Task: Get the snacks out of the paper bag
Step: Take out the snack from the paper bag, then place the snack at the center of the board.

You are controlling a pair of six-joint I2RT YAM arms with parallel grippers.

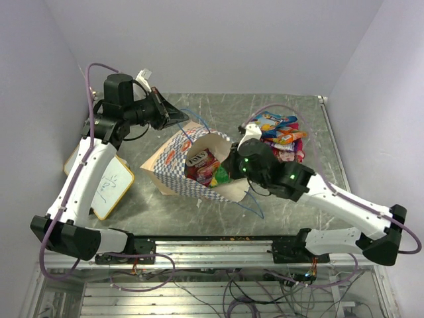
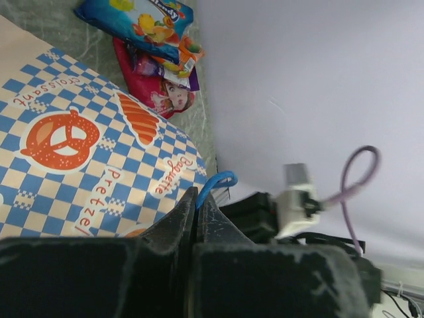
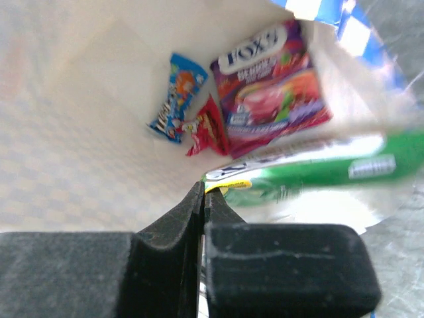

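paper bag [image 1: 173,158] held by left gripper [image 2: 197,197], snacks [image 3: 271,79] inside.

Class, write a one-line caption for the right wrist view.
Shut right gripper at the green packet's edge inside the paper bag, more snacks beyond.

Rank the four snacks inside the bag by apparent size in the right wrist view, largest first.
1. Magenta packet.
2. Green packet, blurred and nearer the camera, so its place against the magenta one is unsure.
3. Blue packet.
4. Red packet, smallest.
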